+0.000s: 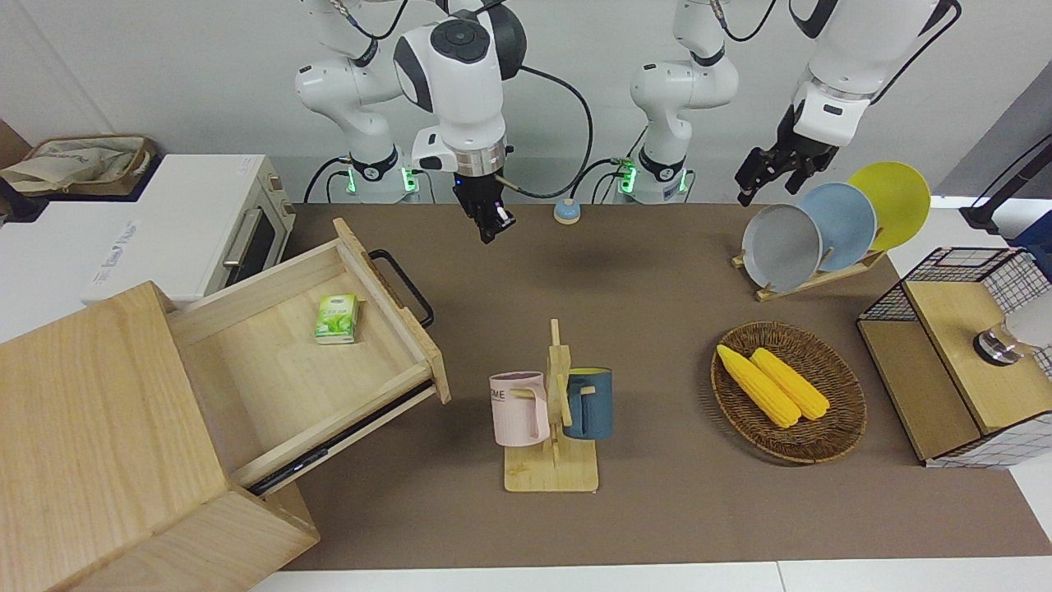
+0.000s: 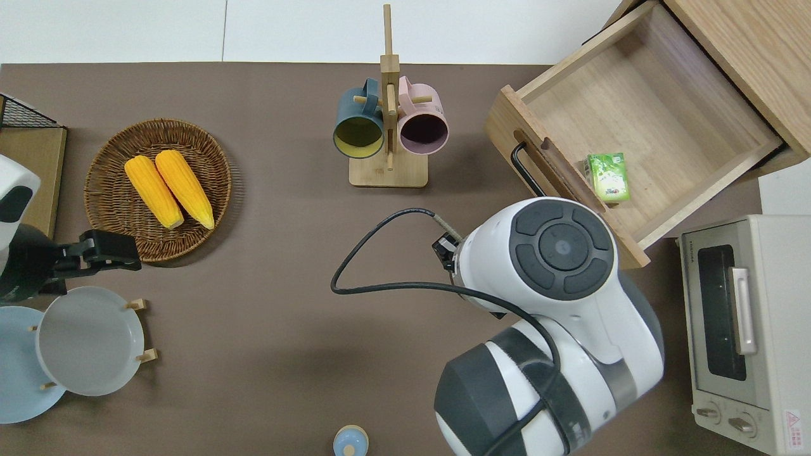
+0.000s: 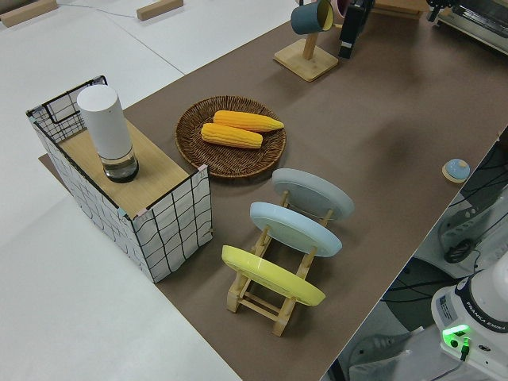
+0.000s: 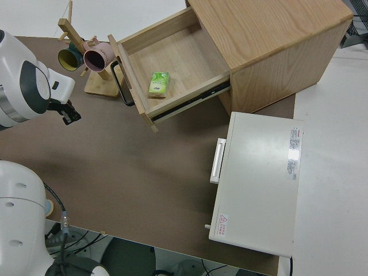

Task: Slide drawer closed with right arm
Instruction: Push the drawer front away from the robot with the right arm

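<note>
Overhead view: right gripper point(image 1: 493, 224) hidden under its own wrist; drawer point(image 2: 640, 120) near corner covered by that arm. Big wood box point(image 2: 754, 50) cut off at upper right. Gripper fingers' gap unreadable.

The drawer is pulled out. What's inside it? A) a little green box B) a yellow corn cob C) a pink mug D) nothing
A: a little green box lies on the floor of the open drawer, close to its front panel.

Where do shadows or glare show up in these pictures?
Front view: a soft shadow on the brown mat below the right gripper, and the drawer shades the mat under it. Overhead view: the basket casts a faint shadow. No strong glare.
</note>
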`<state>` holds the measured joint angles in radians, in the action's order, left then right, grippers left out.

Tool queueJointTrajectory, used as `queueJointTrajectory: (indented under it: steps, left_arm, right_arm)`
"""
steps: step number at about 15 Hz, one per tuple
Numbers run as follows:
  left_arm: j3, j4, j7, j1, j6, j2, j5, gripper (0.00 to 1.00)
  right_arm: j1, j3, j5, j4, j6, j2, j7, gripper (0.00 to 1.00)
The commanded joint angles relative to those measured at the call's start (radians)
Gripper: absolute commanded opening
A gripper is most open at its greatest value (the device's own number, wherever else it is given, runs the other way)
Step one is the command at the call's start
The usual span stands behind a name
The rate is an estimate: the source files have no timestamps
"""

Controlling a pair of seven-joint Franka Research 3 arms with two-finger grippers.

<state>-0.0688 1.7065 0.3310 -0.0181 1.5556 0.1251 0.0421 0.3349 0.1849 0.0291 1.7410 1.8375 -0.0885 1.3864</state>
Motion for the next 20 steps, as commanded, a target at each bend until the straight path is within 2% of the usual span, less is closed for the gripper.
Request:
queueJointTrajectory:
  steps: [1, 4, 8, 14, 16, 20]
  left_arm:
    - [0.004, -0.004, -0.009, 0.001, -0.017, 0.008, 0.001, 0.99]
    - [0.004, -0.004, -0.009, 0.001, -0.015, 0.008, 0.001, 0.99]
    - [0.004, -0.004, -0.009, 0.001, -0.015, 0.008, 0.001, 0.99]
    - [0.004, -0.004, -0.009, 0.001, -0.015, 0.008, 0.001, 0.99]
    - [0.004, -0.004, -0.009, 0.001, -0.015, 0.008, 0.001, 0.99]
    - [0.004, -0.004, -0.009, 0.001, -0.017, 0.008, 0.001, 0.99]
  right_arm:
    - [-0.005, -0.01, -0.05, 0.014, 0.031, -0.002, 0.023, 0.0]
    - [-0.016, -0.031, -0.08, 0.006, 0.034, -0.016, 0.004, 0.0]
    - [-0.079, -0.033, -0.095, 0.003, 0.098, -0.037, -0.021, 0.0]
    - [-0.135, -0.033, -0.095, -0.011, 0.123, -0.057, -0.098, 0.0]
    - [-0.152, -0.033, -0.097, -0.029, 0.128, -0.071, -0.102, 0.0]
    - [-0.184, -0.028, -0.11, -0.093, 0.126, -0.117, -0.124, 0.0]
